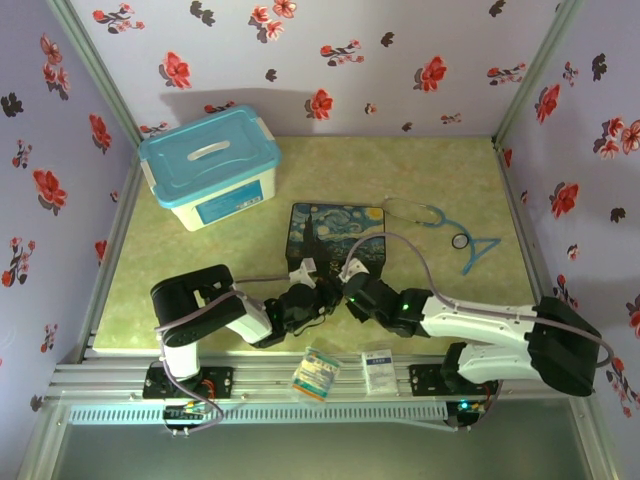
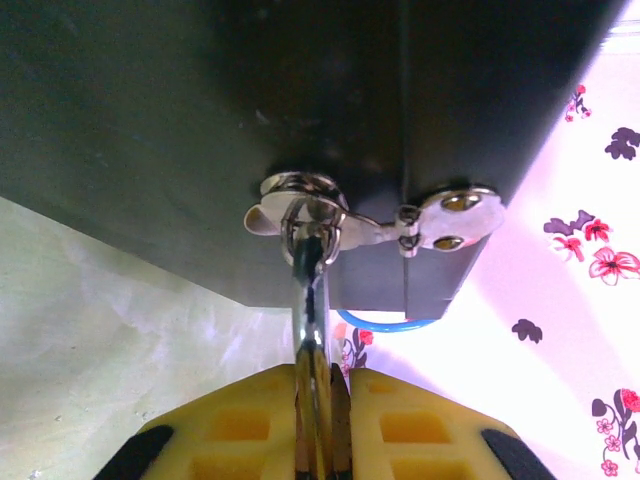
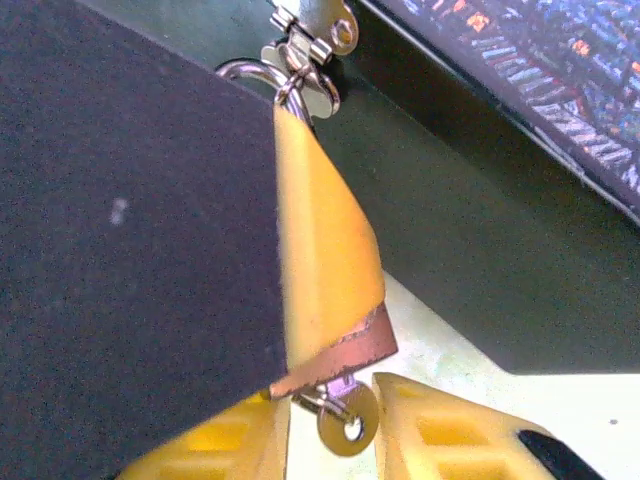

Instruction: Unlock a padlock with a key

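Padlock (image 2: pixel 312 380), shiny metal seen edge-on, is clamped between the yellow, ribbed left fingers (image 2: pixel 420 430), its long axis pointing straight at the silvery hasp (image 2: pixel 385 228) on the dark box (image 2: pixel 150 120) wall where it hooks, while the right fingers (image 3: pixel 440 440) narrowly flank the round-headed key (image 3: pixel 347 428) at its outer end, grip unclear.

Two packets (image 1: pixel 316 373), one lidded bin (image 1: pixel 210 165), one painted box (image 1: pixel 335 225), one stethoscope (image 1: pixel 459 240).

The painted box (image 1: pixel 337 232) wears swirling dark blue and yellow — its sides dark green. Lilac walls (image 1: pixel 400 60) carry red and black flowers; the table (image 1: pixel 440 180) is mottled yellow-green, the padlock (image 2: pixel 312 300) shackle silvery.
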`<state>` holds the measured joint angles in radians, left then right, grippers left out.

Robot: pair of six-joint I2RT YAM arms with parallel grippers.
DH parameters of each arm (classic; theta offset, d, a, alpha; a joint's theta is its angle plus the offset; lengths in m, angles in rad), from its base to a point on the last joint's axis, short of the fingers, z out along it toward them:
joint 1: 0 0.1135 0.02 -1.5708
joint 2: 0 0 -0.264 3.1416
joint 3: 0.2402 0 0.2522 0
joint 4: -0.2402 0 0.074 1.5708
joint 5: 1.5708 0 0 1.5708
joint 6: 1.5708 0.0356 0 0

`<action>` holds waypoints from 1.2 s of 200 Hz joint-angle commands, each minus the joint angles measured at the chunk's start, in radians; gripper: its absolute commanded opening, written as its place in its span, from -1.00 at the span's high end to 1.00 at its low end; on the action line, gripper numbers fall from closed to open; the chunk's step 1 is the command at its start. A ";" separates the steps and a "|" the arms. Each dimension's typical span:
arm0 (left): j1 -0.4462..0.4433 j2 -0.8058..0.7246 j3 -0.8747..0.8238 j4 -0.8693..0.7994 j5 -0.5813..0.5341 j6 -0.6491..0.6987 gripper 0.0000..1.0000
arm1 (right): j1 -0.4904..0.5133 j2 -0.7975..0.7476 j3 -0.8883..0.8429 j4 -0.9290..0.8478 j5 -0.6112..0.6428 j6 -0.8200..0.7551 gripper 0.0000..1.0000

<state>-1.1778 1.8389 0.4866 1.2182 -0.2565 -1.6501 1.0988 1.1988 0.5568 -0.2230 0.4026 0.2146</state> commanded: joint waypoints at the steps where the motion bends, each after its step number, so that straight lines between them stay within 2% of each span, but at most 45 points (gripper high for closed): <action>1: 0.001 -0.038 -0.002 0.083 0.017 0.014 1.00 | 0.016 0.030 0.040 0.038 0.074 -0.053 0.64; 39: 0.002 -0.040 -0.011 0.084 0.022 0.016 1.00 | 0.009 0.023 -0.002 0.106 0.032 -0.009 0.76; 53: 0.001 -0.036 -0.018 0.084 0.022 0.017 1.00 | -0.020 -0.018 -0.048 0.161 -0.059 0.042 0.78; 81: 0.002 -0.021 -0.025 0.086 0.039 0.006 1.00 | -0.114 -0.106 -0.182 0.339 -0.323 0.176 0.80; 109: 0.003 -0.017 -0.027 0.087 0.054 0.006 1.00 | -0.179 -0.131 -0.279 0.485 -0.457 0.271 0.81; 147: 0.006 -0.012 -0.031 0.086 0.062 0.020 0.91 | -0.186 -0.130 -0.276 0.456 -0.453 0.269 0.81; 183: 0.009 -0.006 -0.060 0.072 0.034 0.072 0.58 | -0.187 -0.111 -0.260 0.427 -0.447 0.289 0.81; 211: 0.021 0.014 -0.083 0.062 0.023 0.085 0.51 | -0.183 -0.068 -0.281 0.448 -0.444 0.318 0.81; 240: 0.026 0.036 -0.070 0.047 0.032 0.111 0.53 | -0.171 -0.033 -0.301 0.510 -0.440 0.342 0.82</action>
<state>-1.1618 1.8458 0.4160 1.2312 -0.2089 -1.5936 0.9184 1.1397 0.2787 0.2337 -0.0570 0.5083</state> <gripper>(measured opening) 0.241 0.095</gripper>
